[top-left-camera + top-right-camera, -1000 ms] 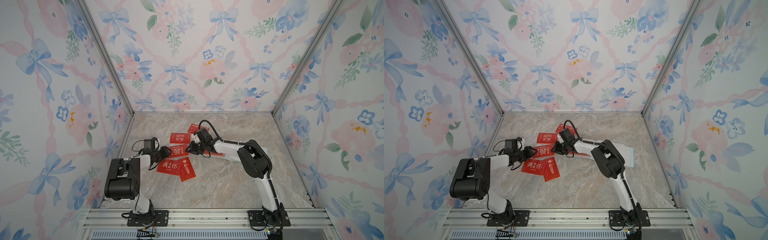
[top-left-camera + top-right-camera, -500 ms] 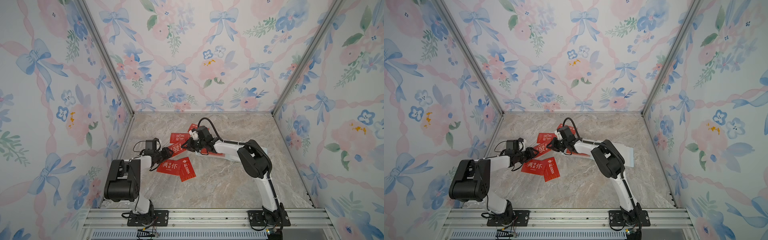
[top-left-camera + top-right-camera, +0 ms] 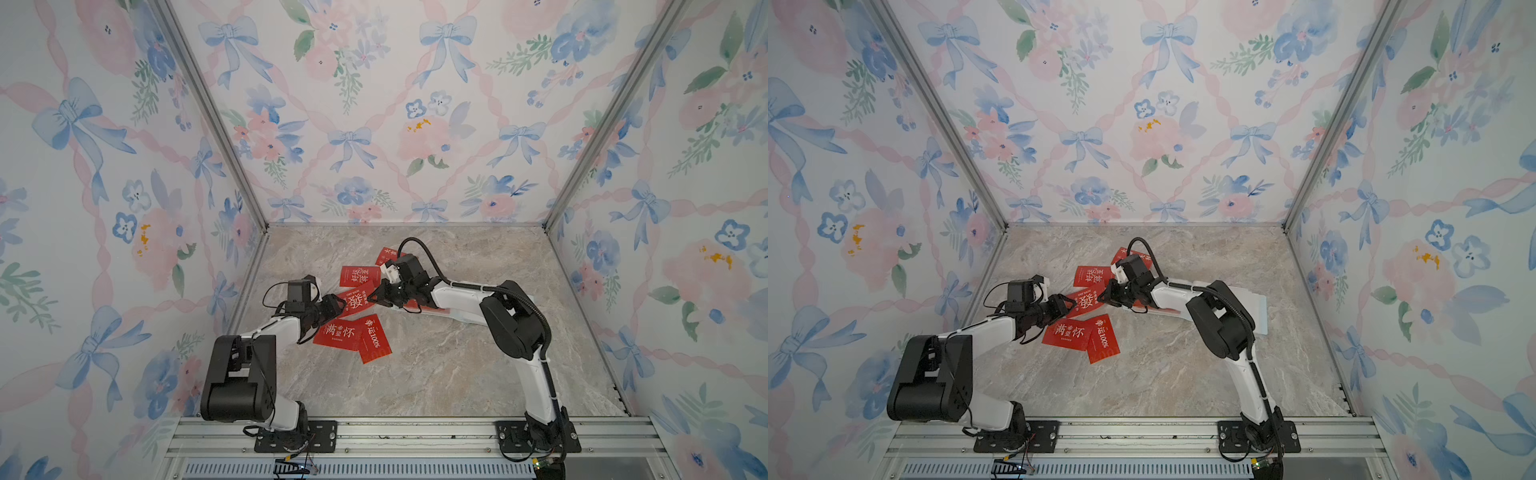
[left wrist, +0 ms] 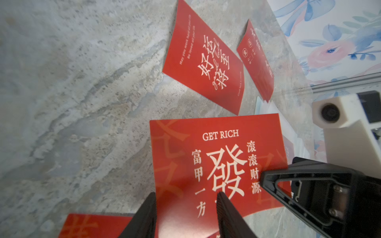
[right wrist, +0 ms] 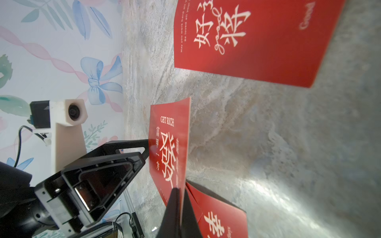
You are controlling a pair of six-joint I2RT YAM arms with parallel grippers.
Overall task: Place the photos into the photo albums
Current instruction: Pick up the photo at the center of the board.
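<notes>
A red "GET RICH" photo (image 3: pixel 355 301) (image 3: pixel 1086 300) (image 4: pixel 218 164) (image 5: pixel 169 144) is tilted up off the floor between both grippers. My right gripper (image 3: pixel 372 297) (image 3: pixel 1102 296) (image 5: pixel 180 188) is shut on its edge. My left gripper (image 3: pixel 340 306) (image 3: pixel 1071 305) (image 4: pixel 186 195) is open, its fingertips against the photo's opposite end. Three more red photos (image 3: pixel 360 276) (image 3: pixel 338 330) (image 3: pixel 374 338) lie flat around them. The pale-blue photo album (image 3: pixel 1254 309) lies under my right forearm, mostly hidden.
Another red photo (image 3: pixel 388 254) lies behind my right wrist towards the back wall. A red strip (image 3: pixel 1163 309) shows on the album beneath the right arm. Floral walls close in three sides, and a metal rail (image 3: pixel 415 436) runs along the front.
My right gripper has shut on the edge of the "GET RICH" photo and shifted slightly towards my left gripper. The left arm's elbow has dropped back towards the front rail, and its gripper has risen slightly.
</notes>
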